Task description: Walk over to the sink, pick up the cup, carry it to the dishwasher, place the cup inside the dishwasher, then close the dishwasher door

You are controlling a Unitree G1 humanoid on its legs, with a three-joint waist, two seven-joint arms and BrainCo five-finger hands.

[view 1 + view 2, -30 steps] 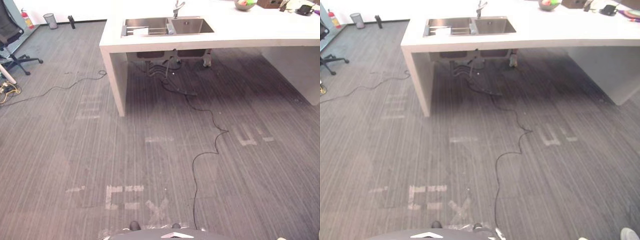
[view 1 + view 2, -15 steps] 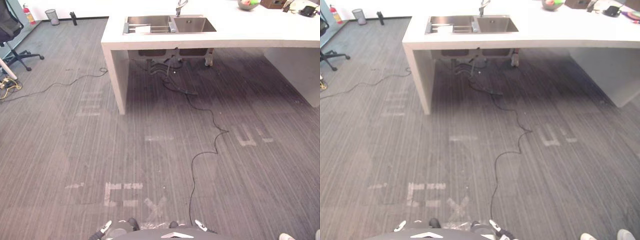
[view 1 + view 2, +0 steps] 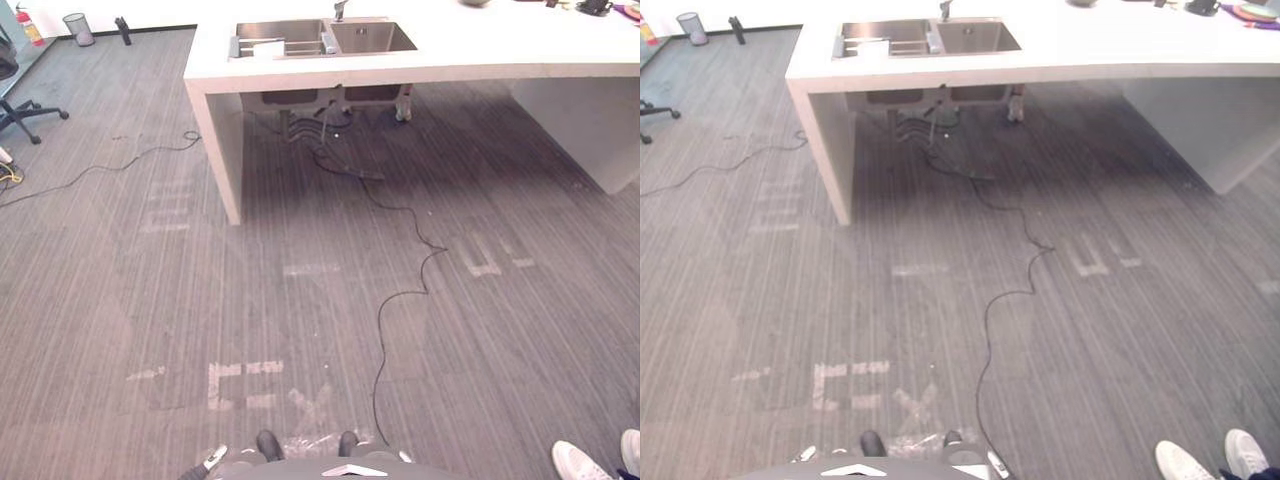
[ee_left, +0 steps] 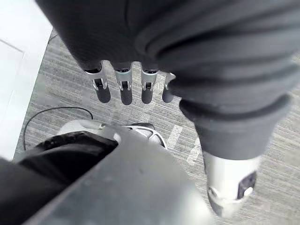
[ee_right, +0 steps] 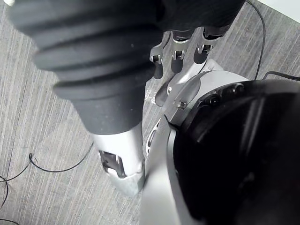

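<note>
Both hands hang by your sides, fingers straight and holding nothing: left hand, right hand. The sink lies far ahead, slightly left, in the worktop; you cannot make out the cup there. Neither hand is clearly nearer.

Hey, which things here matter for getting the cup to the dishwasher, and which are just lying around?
For the job: steel double sink set in the white counter; left hand and right hand, both open, empty.
Lying about: wire waste bin; black office chair; red fire extinguisher; a person's white shoes.
</note>
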